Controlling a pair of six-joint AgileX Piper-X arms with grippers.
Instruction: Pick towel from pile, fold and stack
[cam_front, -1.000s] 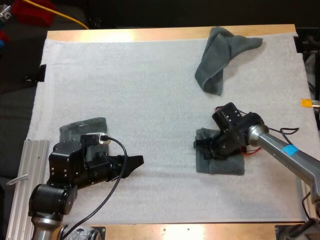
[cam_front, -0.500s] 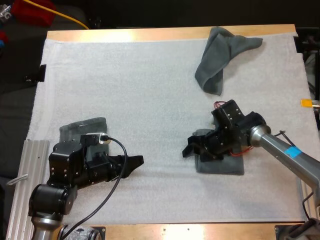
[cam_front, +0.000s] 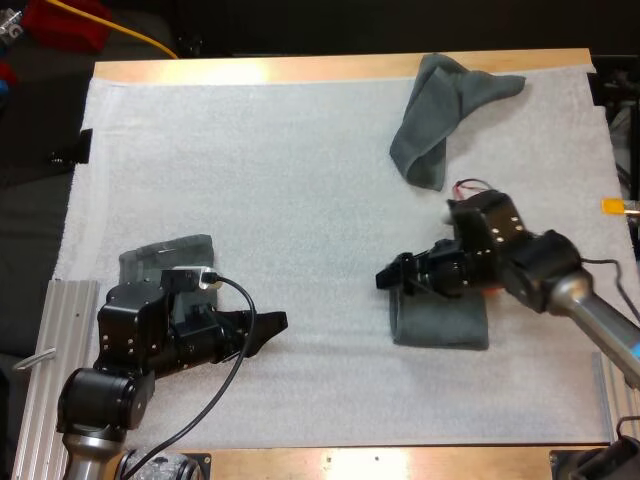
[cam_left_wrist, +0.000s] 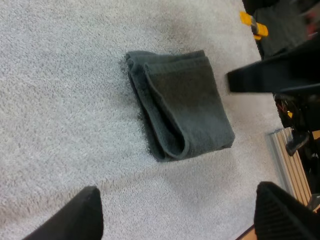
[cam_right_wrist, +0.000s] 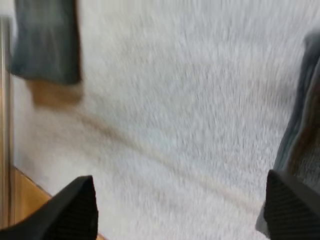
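A folded grey-green towel (cam_front: 440, 322) (cam_left_wrist: 182, 107) lies on the white mat at the right. My right gripper (cam_front: 392, 277) (cam_right_wrist: 180, 200) hovers at its far left corner, open and holding nothing. A crumpled towel (cam_front: 440, 115) lies at the mat's far right. A second folded towel (cam_front: 165, 255) (cam_right_wrist: 47, 42) sits at the left, just beyond my left arm. My left gripper (cam_front: 262, 332) (cam_left_wrist: 177, 200) is open over bare mat, pointing toward the right-hand folded towel. The edge of another towel (cam_right_wrist: 300, 125) shows beside one right finger.
A ribbed aluminium rail (cam_front: 45, 350) lies along the mat's left near side. The wooden table edge (cam_front: 300, 68) borders the mat at the far side. Bare mat spans the middle between the two arms.
My right gripper has come off the folded towel and risen slightly, and its fingers have moved a little to the left. The towel stays flat. The left arm has not moved.
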